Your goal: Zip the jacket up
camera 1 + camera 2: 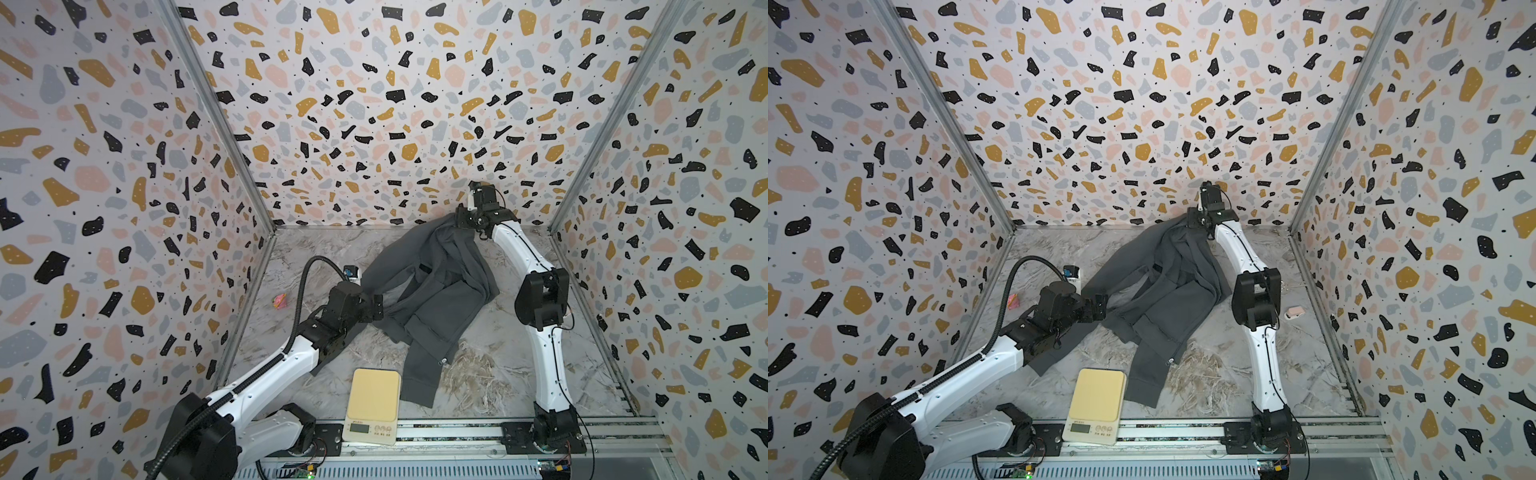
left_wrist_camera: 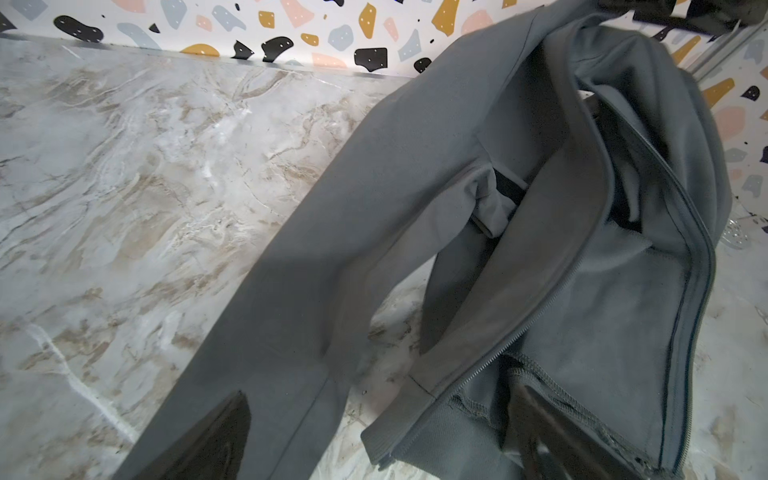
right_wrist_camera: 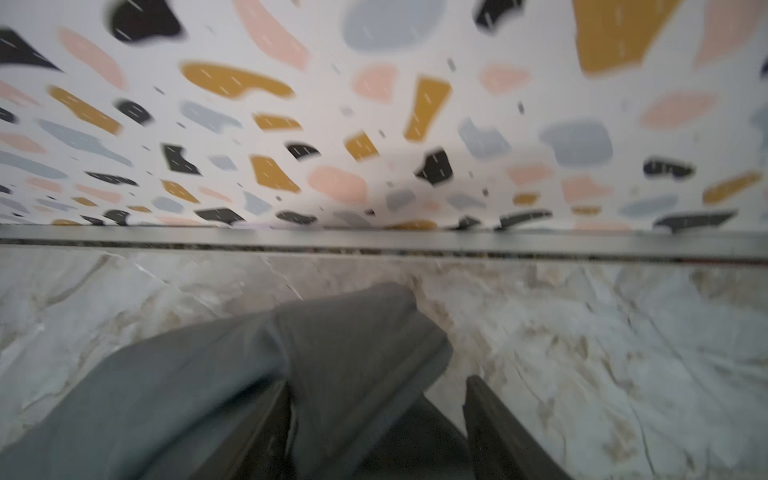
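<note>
Scale [image 1: 374, 390] sits at 6 o'clock, jacket [image 1: 436, 291] runs 1-7 o'clock, at 3 o'clock from wide-open L gripper [image 1: 377, 306], R gripper [image 3: 376, 386] part-open, its cloth loose between.

The jacket [image 1: 436, 286] lies on the table [image 1: 519, 374], behind and just right of the scale [image 1: 374, 395].

Likely a robotics lab cell: 3 terrazzo-print walls [image 1: 374, 104], marble-look tabletop [image 1: 498, 374], 2 arms [image 1: 552, 365] on a metal rail [image 1: 449, 432].

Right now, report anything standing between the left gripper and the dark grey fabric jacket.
Nothing visible does. The left gripper stands open right at the dark grey fabric jacket, whose fabric lies between its fingers in the left wrist view.
</note>
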Robot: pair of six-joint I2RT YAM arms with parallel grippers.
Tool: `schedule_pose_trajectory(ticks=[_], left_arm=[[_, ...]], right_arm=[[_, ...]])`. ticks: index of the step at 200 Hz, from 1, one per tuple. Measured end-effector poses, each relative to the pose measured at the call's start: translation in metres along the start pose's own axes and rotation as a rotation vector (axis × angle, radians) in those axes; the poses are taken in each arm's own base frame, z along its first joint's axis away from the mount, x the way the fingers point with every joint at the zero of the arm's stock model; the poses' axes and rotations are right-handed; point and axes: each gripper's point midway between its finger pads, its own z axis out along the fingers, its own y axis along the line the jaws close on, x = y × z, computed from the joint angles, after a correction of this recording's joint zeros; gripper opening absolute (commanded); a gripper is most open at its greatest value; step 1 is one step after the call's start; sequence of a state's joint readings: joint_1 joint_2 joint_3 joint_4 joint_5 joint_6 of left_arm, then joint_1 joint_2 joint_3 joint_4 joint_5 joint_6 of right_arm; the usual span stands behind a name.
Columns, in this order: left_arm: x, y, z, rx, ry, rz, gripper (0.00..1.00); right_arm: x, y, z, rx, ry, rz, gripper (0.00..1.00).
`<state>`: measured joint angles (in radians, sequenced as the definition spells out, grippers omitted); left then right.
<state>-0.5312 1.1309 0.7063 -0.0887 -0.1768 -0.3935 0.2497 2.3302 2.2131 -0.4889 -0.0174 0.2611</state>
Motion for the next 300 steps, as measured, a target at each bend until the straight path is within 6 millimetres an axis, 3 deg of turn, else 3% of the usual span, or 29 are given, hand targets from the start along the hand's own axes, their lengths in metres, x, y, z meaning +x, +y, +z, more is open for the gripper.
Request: schedule_pose_trajectory(ticks=[8,22,41,71,91,105,140,157,224,285,300], left_arm=[[0.002,-0.002,0.002,0.009,0.006,0.01,1.0],[0.006,-0.004,0.009,0.017,0.028,0.029,1.0],[0.014,-0.009,0.02,0.036,0.065,0.058,1.0],[0.03,-0.012,0.044,0.037,0.138,0.115,1.0],[0.03,-0.015,0.062,0.031,0.169,0.149,1.0],[0.029,-0.017,0.071,0.028,0.182,0.167,1.0],[0.037,-0.016,0.076,0.023,0.204,0.177,1.0],[0.042,-0.014,0.075,0.023,0.207,0.17,1.0],[0.069,-0.001,0.061,0.008,0.238,0.121,1.0],[0.058,0.002,0.049,0.001,0.188,0.108,1.0],[0.057,0.002,0.047,0.002,0.18,0.107,1.0]], right_arm=[[0.025,-0.005,-0.006,0.009,0.06,0.013,0.7],[0.068,-0.004,-0.034,0.011,0.155,0.016,0.7],[0.112,0.006,-0.097,-0.007,0.197,0.004,0.7],[0.143,0.019,-0.2,-0.1,0.092,0.025,0.71],[0.164,0.019,-0.232,-0.144,0.043,0.067,0.7],[0.191,0.022,-0.234,-0.17,0.064,0.099,0.69],[0.286,0.036,-0.22,-0.241,0.238,0.164,0.64],[0.31,0.039,-0.215,-0.274,0.277,0.205,0.59],[0.316,0.06,-0.189,-0.375,0.298,0.255,0.47],[0.322,0.069,-0.178,-0.397,0.331,0.238,0.0],[0.313,0.071,-0.181,-0.396,0.321,0.225,0.0]])
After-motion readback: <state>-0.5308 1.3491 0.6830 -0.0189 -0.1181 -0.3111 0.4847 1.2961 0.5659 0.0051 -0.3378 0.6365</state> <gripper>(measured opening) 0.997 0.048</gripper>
